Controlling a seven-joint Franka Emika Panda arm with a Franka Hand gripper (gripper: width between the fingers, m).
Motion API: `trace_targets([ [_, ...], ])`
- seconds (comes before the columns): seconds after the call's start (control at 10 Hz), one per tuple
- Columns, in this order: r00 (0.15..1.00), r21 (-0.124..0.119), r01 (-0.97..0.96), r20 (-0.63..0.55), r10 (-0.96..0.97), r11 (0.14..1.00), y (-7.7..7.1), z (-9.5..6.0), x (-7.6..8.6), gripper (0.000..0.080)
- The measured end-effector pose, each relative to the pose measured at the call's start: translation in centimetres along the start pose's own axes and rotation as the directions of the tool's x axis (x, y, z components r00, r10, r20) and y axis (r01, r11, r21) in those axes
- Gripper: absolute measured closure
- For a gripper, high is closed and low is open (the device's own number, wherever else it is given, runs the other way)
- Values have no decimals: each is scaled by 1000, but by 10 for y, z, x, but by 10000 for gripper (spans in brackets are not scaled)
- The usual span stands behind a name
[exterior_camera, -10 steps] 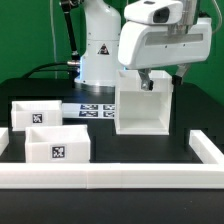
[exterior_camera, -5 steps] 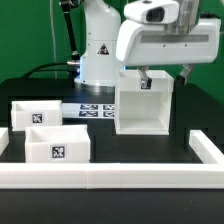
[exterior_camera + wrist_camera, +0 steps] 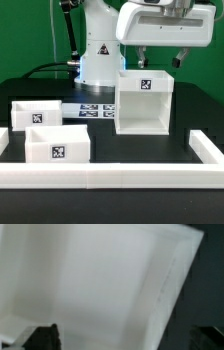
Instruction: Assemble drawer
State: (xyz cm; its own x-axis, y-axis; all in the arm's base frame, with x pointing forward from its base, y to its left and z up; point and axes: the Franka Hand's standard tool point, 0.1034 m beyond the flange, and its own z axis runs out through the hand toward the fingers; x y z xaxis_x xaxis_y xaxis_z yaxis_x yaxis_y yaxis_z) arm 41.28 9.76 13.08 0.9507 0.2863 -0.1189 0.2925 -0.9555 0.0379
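The tall white casing [image 3: 143,108] stands upright on the black table, with a tag showing on the upper part of its front. It fills most of the wrist view [image 3: 100,280]. My gripper [image 3: 159,60] hangs just above the casing's top edge, open and empty, with its fingers [image 3: 138,57] spread less wide than the casing. In the wrist view the gripper [image 3: 128,339] shows only as two dark fingertips [image 3: 42,337] at the picture's edge. Two smaller open-top trays [image 3: 33,114] [image 3: 57,146] with tags sit on the exterior view's left.
The marker board [image 3: 95,109] lies flat between the trays and the robot base [image 3: 97,55]. A long low white border rail [image 3: 110,179] runs along the front and turns up the exterior view's right side [image 3: 206,150].
My gripper has risen from around the casing's top to just above it. The casing and the trays have not moved.
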Motion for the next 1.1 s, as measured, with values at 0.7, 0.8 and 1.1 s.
trace_targets([
  [0.7,968,40,-249,28,248,968,-10,14,-2,150],
  [0.8,968,47,-252,24,251,967,-13,19,-5,150],
  [1.1,973,47,-231,24,230,972,-26,29,-13,150],
])
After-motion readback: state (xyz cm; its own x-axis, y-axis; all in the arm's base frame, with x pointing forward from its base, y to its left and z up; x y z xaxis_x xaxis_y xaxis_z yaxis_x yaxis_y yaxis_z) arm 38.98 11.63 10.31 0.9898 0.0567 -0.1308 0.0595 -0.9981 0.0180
